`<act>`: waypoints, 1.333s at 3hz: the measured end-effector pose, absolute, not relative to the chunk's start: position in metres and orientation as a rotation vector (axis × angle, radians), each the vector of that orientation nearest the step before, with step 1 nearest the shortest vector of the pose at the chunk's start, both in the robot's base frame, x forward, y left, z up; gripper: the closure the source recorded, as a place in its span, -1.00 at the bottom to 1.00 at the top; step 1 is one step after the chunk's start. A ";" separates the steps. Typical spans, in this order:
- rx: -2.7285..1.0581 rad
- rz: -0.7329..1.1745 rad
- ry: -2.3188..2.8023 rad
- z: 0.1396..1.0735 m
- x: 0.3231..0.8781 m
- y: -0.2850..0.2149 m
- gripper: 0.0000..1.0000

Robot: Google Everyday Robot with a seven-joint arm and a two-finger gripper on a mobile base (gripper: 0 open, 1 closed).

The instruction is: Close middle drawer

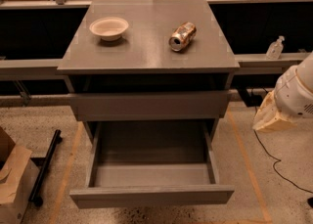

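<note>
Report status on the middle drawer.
Pincer in view; arm at right, off the cabinet. Middle drawer pulled far out. Bowl and can on top, out of its path.

Matt wooden middle drawer (151, 194); smooth plastic gripper (270, 115), right.

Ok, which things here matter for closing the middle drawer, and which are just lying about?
For the job: middle drawer, pulled out; gripper, off to the right of the cabinet.
Lying about: bowl and can on the cabinet top; bottle; cardboard box.
</note>
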State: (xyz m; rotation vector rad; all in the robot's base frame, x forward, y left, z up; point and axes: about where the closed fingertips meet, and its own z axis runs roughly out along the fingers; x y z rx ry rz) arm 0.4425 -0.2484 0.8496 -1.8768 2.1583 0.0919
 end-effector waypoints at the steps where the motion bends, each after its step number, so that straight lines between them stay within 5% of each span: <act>1: -1.883 0.094 2.154 0.846 0.442 -0.249 1.00; 4: -1.950 0.387 2.074 0.766 0.427 -0.207 1.00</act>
